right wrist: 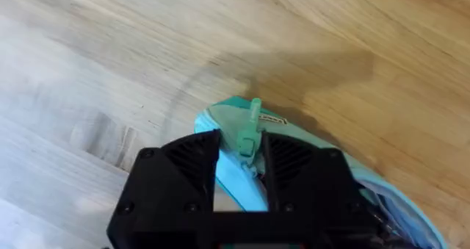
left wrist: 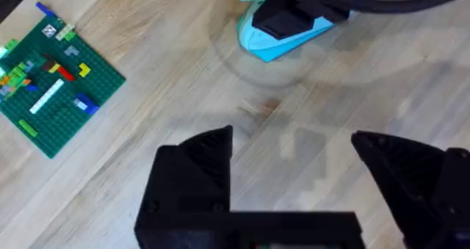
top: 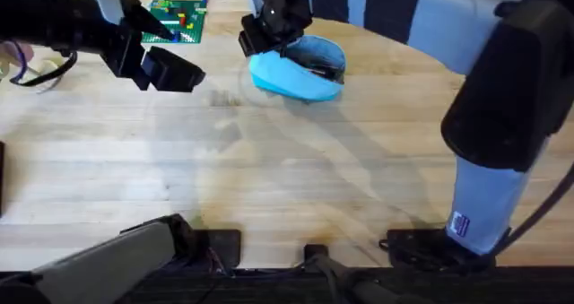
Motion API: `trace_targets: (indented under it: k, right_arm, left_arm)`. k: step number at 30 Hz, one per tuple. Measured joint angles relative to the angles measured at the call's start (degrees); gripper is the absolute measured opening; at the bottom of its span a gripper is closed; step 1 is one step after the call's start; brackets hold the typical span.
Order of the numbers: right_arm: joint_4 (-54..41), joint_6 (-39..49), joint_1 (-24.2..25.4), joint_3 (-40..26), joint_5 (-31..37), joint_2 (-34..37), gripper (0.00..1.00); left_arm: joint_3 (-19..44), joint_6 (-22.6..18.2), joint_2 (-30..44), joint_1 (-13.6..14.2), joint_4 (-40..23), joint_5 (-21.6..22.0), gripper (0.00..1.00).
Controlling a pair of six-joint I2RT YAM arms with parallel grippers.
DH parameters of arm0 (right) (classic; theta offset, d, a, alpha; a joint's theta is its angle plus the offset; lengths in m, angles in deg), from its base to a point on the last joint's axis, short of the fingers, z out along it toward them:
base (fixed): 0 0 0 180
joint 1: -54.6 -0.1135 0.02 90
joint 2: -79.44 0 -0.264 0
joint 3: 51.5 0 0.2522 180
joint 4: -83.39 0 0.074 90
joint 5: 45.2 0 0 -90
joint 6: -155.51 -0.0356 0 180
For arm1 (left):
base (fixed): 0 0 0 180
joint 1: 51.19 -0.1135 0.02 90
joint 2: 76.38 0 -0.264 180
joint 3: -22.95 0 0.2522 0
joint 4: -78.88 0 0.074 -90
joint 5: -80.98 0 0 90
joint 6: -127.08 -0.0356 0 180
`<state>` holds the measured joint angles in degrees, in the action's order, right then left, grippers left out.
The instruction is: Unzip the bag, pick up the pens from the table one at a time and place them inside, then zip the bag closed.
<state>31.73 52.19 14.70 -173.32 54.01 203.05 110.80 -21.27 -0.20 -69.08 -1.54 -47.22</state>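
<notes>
The light blue bag [top: 291, 75] lies on the table [top: 287, 178] at the back, just right of centre. Its zipper is open along the far side, and a thin dark shape [top: 323, 68] shows inside; I cannot tell if it is a pen. My right gripper [top: 260, 35] reaches over the bag's left end. In the right wrist view this gripper [right wrist: 242, 142] is closing on the green zipper pull [right wrist: 251, 124] at the bag's tip [right wrist: 228, 172]. My left gripper [top: 184, 75] hovers open to the left of the bag, holding nothing [left wrist: 290, 142]. From there the bag [left wrist: 283, 40] lies to the right.
A green brick baseplate [top: 179, 17] with small coloured bricks lies at the back left [left wrist: 51, 87]. A looped cable [top: 36, 71] sits at the far left edge. The right arm's grey body [top: 493, 116] rises over the right side.
</notes>
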Motion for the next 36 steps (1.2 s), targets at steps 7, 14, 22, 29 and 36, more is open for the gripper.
trace_targets:
  k: [7,14,22,29,36]
  right_arm:
    - [-3.0,0.0,0.1,-2.0,0.6,0.0,0.18]
    - [-4.4,-0.2,0.2,-2.0,0.7,0.0,0.295]
    - [-5.3,-0.2,0.2,-2.1,1.0,0.0,0.422]
    - [-5.6,1.0,0.2,-2.6,1.2,-0.3,0.497]
    - [-8.3,1.6,0.2,-4.3,1.1,-4.8,0.589]
  left_arm:
    - [0.0,0.0,0.0,0.0,0.0,0.0,0.994]
    - [0.0,0.0,0.0,0.0,0.0,0.0,0.994]
    - [0.0,0.0,0.0,0.0,0.0,0.0,0.993]
    - [0.0,0.0,0.0,0.0,0.0,0.0,0.994]
    - [0.0,0.0,0.0,0.0,0.0,0.0,0.993]
